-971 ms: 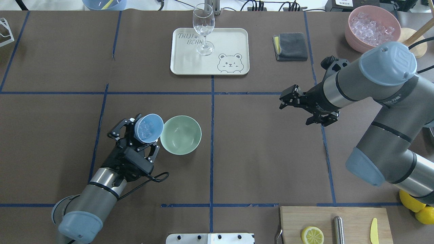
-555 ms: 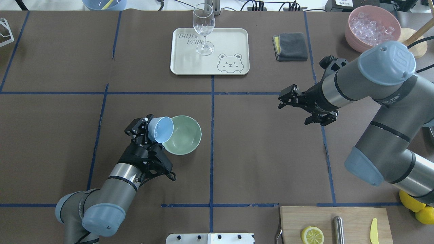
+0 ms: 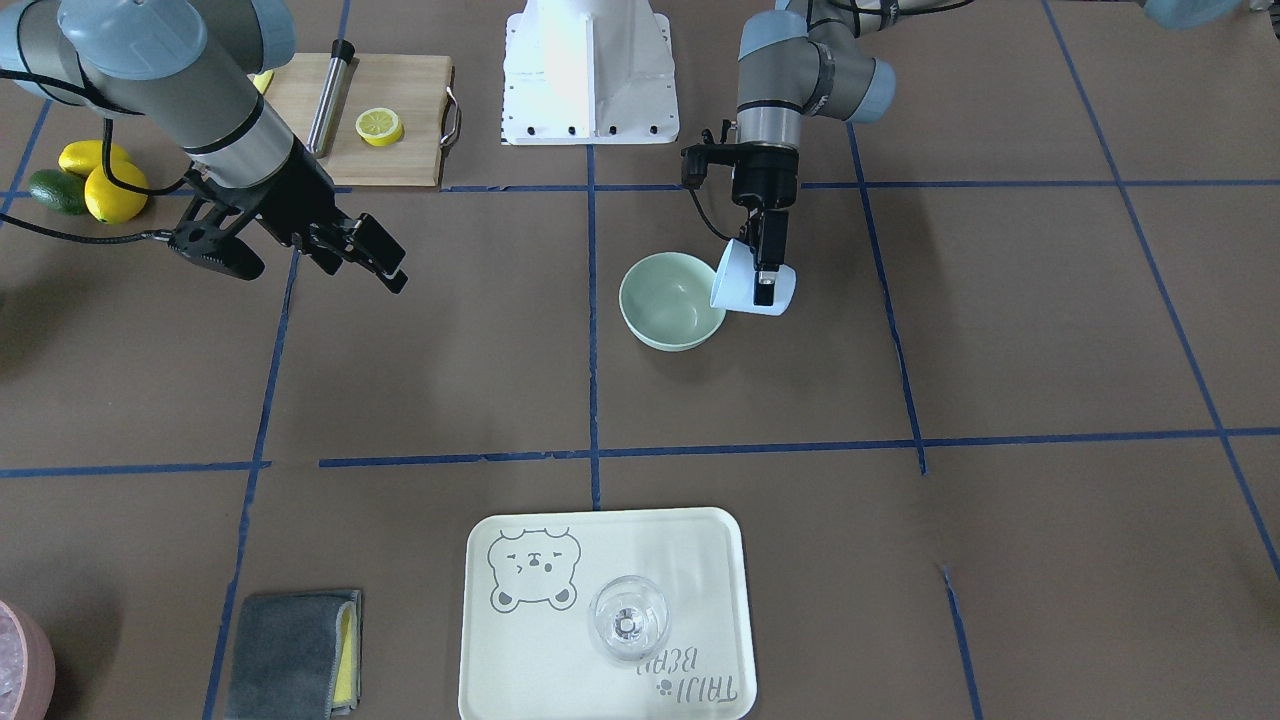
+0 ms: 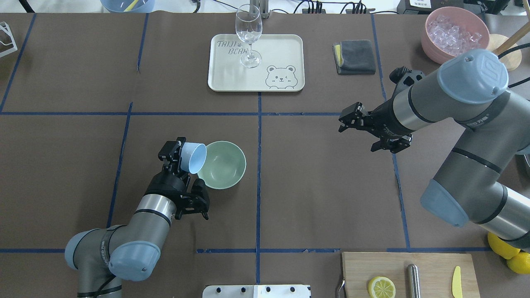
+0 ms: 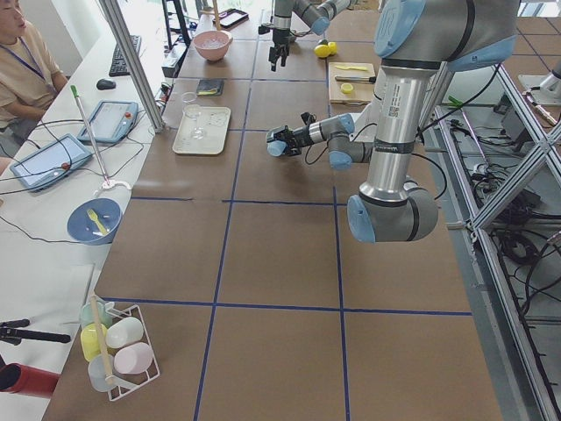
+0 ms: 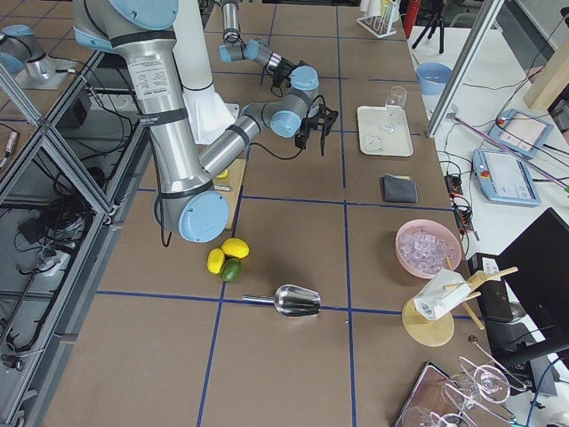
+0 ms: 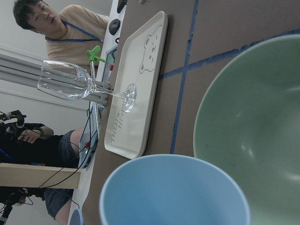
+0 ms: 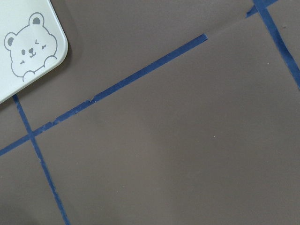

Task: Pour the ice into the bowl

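My left gripper (image 4: pixel 181 155) is shut on a light blue cup (image 4: pixel 193 157). It holds the cup tipped on its side, mouth over the near rim of the pale mint-green bowl (image 4: pixel 223 165). The front-facing view shows the same: the cup (image 3: pixel 745 285) leans at the bowl's (image 3: pixel 670 300) rim. The bowl's visible inside looks bare, also in the left wrist view (image 7: pixel 262 126). The ice is hidden; no cubes show in cup or bowl. My right gripper (image 4: pixel 357 140) is open and empty, hanging above the table well right of the bowl.
A cream bear tray (image 4: pixel 281 62) with a wine glass (image 4: pixel 248 35) stands at the back middle. Also there: a grey cloth (image 4: pixel 355 56), a pink container of ice (image 4: pixel 455 31), a cutting board (image 4: pixel 430 265) with a lemon slice, and lemons (image 4: pixel 511 254).
My left wrist has turned and tipped the cup from nearly upright onto its side toward the bowl. The ice seen in the cup earlier no longer shows. The right arm has barely moved.
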